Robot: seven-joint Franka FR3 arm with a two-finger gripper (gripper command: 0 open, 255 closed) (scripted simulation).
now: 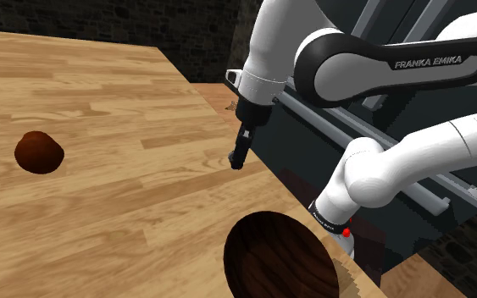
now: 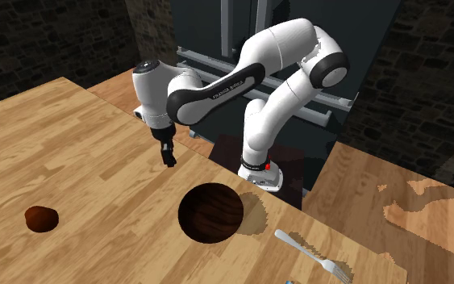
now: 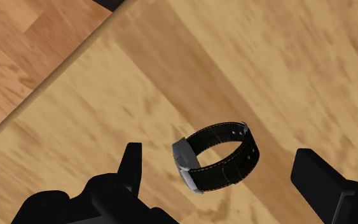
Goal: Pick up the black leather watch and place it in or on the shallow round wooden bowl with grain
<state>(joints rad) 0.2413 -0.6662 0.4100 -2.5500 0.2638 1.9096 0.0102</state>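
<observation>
A black leather watch [image 3: 232, 173] with a silver case and pale stitching lies on the wooden table [image 1: 126, 195]. It rests between my fingers, and neither finger touches it. My black gripper [image 3: 225, 175] is open and points down just above the table near its edge [image 1: 237, 161] [image 2: 169, 159]. The shallow round dark wooden bowl [image 1: 279, 258] [image 2: 210, 212] sits on the table beside the stand, a short way from the gripper, and holds nothing.
A small dark brown rounded object [image 1: 39, 152] [image 2: 40, 218] lies far off at the shoulder view's left. A silver fork [image 2: 314, 256] lies past the bowl at the second exterior view's right. The table edge [image 3: 56, 83] runs close behind the gripper.
</observation>
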